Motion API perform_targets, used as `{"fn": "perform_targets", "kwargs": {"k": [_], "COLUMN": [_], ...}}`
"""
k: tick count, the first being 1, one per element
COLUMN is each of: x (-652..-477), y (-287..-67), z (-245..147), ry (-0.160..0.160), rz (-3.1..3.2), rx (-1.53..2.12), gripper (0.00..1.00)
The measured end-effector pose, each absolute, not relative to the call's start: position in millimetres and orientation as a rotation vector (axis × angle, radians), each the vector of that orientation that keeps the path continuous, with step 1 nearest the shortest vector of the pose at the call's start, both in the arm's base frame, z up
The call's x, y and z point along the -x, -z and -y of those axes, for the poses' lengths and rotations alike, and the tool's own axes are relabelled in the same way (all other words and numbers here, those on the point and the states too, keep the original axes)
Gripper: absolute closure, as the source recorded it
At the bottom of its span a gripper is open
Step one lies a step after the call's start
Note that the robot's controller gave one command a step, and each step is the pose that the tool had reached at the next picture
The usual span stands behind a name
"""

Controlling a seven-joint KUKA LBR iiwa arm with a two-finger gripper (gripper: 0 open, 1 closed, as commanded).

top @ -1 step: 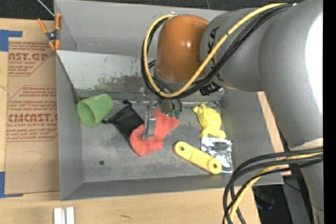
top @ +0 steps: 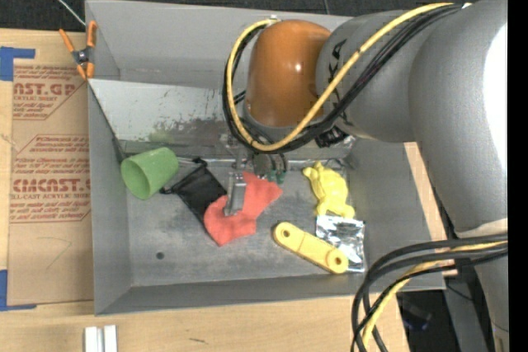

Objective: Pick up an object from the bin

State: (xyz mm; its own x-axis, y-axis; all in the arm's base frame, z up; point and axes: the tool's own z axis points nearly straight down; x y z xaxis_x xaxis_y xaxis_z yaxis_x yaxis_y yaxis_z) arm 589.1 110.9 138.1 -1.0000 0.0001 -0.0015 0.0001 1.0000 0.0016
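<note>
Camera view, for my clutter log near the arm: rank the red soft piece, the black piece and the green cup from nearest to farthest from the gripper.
1. Red soft piece: mid-bin, right under the gripper.
2. Black piece: just beside it, toward the view's left.
3. Green cup: farthest, lying on its side by the bin's left wall.

Green cup [top: 148,171] lies well apart from foil packet [top: 345,237].
</note>
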Motion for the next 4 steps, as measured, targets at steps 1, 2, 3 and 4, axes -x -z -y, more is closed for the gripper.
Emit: {"fn": "perform_targets", "kwargs": {"k": [1,2,3,4], "x": [-583.1,-578.7,-583.2,-569.3], "y": [-70,-70,-70,-70], "z": [-130,-74,-132,-15], "ry": [-0.002,-0.003,-0.007,0.002], "rz": [-3.123,-3.137,-3.122,-3.099], "rx": [-0.384,0.046,-0.381,0.481], "gripper": [0.0,0.0,0.0,0.0]}}
